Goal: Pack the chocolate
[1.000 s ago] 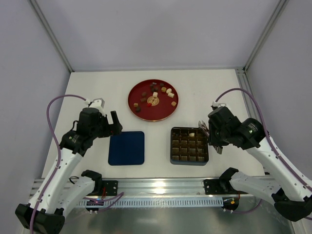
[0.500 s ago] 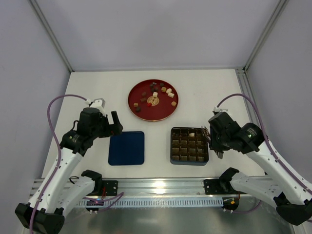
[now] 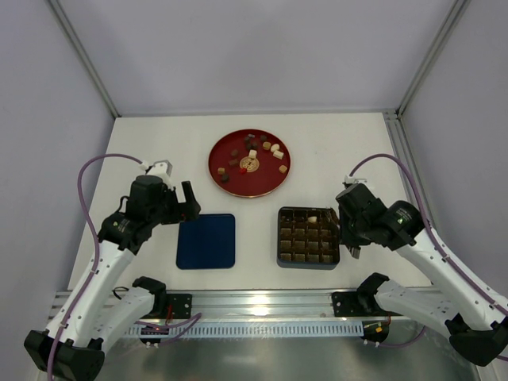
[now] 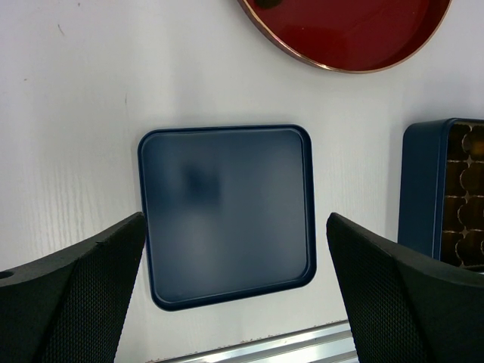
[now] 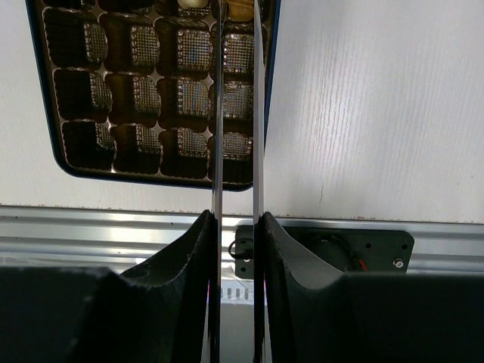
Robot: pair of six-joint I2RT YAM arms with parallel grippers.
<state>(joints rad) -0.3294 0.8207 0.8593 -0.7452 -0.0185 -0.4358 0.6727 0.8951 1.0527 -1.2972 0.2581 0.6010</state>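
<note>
Most tiny brown & white chocolates (image 3: 252, 153) on round red plate (image 3: 266, 182); brown grid tray (image 3: 295, 240) nearly empty. R gripper (image 5: 237, 6) pinches tan choc (image 5: 240, 10); L gripper (image 4: 236, 227) wide open, empty.

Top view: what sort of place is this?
Probably a lab robot test cell: white table boxed in by plain panels, two arms bolted to a rail, staged red plate of chocolate and gridded tray.

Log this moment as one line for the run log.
left fingers open, near blue lid | right fingers nearly together over right column of tray, light-brown chocolate at tips, grip unclear | other chocolates on red plate
</note>
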